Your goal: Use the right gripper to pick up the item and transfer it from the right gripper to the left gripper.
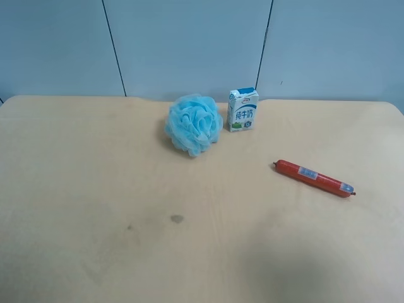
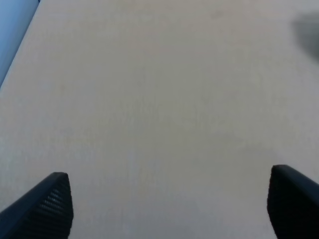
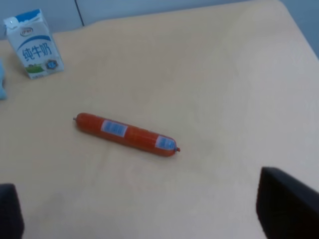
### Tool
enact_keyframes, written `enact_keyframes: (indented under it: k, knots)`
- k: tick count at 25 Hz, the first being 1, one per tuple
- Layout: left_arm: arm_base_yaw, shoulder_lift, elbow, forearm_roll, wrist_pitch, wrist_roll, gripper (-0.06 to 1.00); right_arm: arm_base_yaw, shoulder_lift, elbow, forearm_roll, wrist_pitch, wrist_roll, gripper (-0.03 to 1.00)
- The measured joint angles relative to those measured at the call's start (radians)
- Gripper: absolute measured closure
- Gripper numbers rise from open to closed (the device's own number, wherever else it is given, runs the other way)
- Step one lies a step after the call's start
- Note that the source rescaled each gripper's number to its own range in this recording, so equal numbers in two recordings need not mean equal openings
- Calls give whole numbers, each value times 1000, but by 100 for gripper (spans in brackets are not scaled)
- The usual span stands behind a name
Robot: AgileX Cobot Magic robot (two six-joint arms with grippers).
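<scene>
In the high view the sausage (image 1: 314, 178) lies flat on the table (image 1: 95, 189), at about 4 o'clock from the carton (image 1: 243, 110) and well apart from it, its length running from 10 to 4 o'clock. The blue loofah (image 1: 194, 124) sits just beside the carton, at its 9 o'clock. A small dark stain (image 1: 177, 218) marks the table at 6 o'clock from the loofah. The right gripper (image 3: 149, 214) hangs over the table with its fingers (image 3: 286, 206) spread wide, the sausage lying ahead of them, untouched. The left gripper (image 2: 167, 206) has its fingers (image 2: 45, 206) spread wide too, gripping nothing, only tabletop beneath
</scene>
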Motion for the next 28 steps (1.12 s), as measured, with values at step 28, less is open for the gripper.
enact_keyframes:
  k: [28]
  knots:
    - [0, 0, 0, 0, 0, 0, -6, 81, 784, -275, 98, -106, -90, 5]
